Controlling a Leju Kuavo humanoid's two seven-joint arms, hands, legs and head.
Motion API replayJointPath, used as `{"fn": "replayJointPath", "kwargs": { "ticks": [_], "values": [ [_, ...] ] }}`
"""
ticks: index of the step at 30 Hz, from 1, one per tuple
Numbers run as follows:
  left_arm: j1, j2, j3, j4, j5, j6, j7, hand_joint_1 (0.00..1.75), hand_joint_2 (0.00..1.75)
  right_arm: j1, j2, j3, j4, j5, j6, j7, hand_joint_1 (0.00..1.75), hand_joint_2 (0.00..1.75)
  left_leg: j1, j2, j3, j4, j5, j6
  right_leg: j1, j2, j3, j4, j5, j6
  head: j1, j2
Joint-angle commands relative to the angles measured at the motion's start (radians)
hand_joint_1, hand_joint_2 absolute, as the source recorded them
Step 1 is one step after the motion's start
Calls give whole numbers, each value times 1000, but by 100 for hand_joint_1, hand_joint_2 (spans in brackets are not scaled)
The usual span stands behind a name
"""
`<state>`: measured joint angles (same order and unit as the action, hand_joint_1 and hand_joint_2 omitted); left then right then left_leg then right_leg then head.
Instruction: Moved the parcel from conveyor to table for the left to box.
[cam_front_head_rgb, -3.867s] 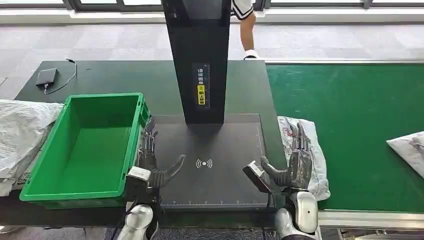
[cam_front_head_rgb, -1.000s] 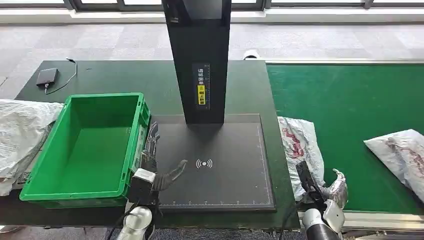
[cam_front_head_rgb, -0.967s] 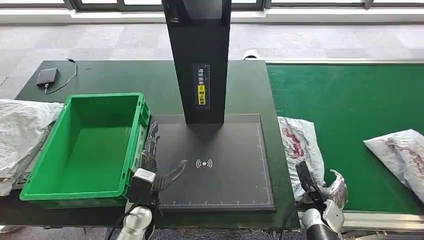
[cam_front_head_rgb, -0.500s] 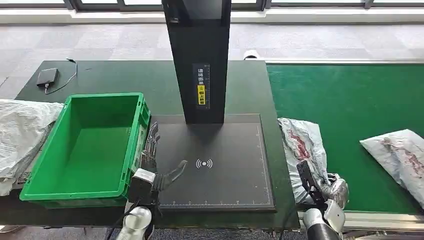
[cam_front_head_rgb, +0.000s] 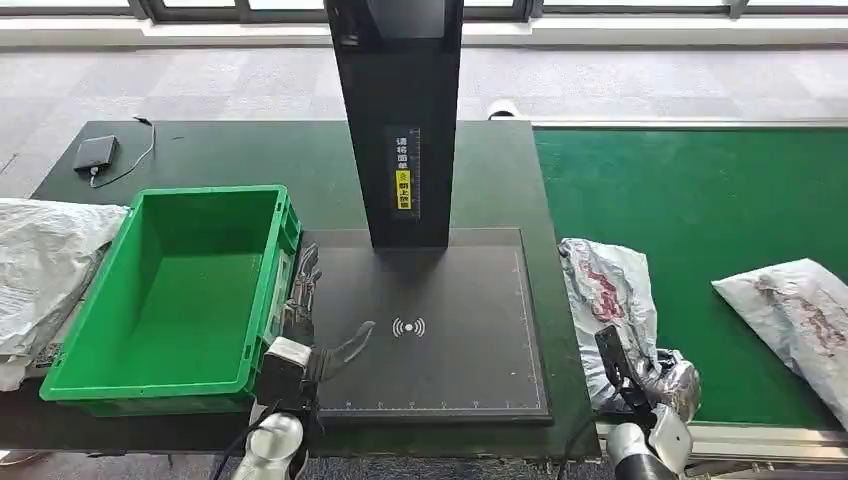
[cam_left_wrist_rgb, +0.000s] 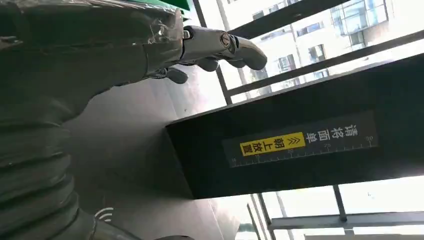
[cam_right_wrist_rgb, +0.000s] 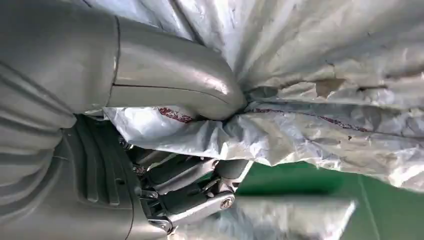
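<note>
Crinkled grey plastic parcel (cam_front_head_rgb: 610, 300) lies on the green conveyor (cam_front_head_rgb: 720, 220) just beside the scanner table (cam_front_head_rgb: 440, 300), pinched by the right hand (cam_front_head_rgb: 668, 385); left hand (cam_front_head_rgb: 310, 320) idle, fingers apart; judged next: lift across

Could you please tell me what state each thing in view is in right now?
Right hand: grips the near end of the parcel.
Parcel: crumpled, lying on the conveyor's edge beside the table.
Left hand: holds nothing, fingers spread over the scanner pad.
Green bin: upright, empty.
Second parcel: lying on the conveyor, untouched.
Scanner pad: nothing laid on it.
</note>
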<state>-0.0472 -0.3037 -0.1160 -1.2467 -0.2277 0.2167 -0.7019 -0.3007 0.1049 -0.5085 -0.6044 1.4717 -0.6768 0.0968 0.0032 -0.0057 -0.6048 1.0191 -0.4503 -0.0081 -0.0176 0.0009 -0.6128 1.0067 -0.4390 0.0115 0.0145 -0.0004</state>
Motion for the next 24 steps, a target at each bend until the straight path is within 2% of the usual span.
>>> {"fn": "replayJointPath", "kwargs": {
  "ticks": [1, 2, 3, 4, 6, 8, 14, 24],
  "values": [
    [-10, -28, 35, 23, 3, 10, 4, 0, 175, 123, 176, -22, -581, -107, -21, -296, 175, 175, 0, 3, 0, 0, -1, -1, 0, 2, -1, 1, -1, -1, 0, 0],
    [-10, -28, 35, 23, 3, 10, 4, 0, 175, 123, 176, -22, -581, -107, -21, -296, 175, 175, 0, 3, 2, 0, -2, -1, 0, 2, 1, 1, -1, -1, 0, 0],
    [-16, -26, 29, 31, 6, 12, 4, 0, 175, 136, 234, -62, -701, -152, -21, -426, 175, 175, 0, 2, 2, 0, -1, -1, 0, 2, 1, 0, -1, -1, 0, 0],
    [-19, -26, 28, 33, 7, 14, 4, 0, 175, 140, 244, -68, -721, -169, -21, -456, 175, 175, 0, 1, 1, 0, -1, -1, 1, 1, 0, 0, -1, -1, 0, 0],
    [-31, -22, 16, 47, 13, 16, 4, 0, 175, 184, 244, 3, -869, -303, -21, -555, 175, 175, -1, 1, 1, 0, -1, -1, 0, 1, -1, 2, -2, -1, 0, 0],
    [-39, -19, 9, 55, 18, 20, 4, 0, 175, 227, 244, 84, -971, -341, -21, -547, 175, 175, 0, -1, 0, 0, -1, -1, 0, -2, -1, 2, -2, -1, 0, 0],
    [-46, -13, -2, 63, 30, 26, 4, 0, 175, 283, 244, 212, -1067, -367, -21, -542, 175, 175, 0, 1, 1, 0, -1, 0, 0, 1, 0, 0, -2, -1, 0, 0],
    [-48, -12, -7, 66, 34, 26, 4, 0, 175, 300, 244, 248, -1083, -356, -21, -554, 175, 175, 1, 0, 4, -2, -1, -1, 1, 0, 3, -1, -2, -2, 0, 0]
  ]
}}
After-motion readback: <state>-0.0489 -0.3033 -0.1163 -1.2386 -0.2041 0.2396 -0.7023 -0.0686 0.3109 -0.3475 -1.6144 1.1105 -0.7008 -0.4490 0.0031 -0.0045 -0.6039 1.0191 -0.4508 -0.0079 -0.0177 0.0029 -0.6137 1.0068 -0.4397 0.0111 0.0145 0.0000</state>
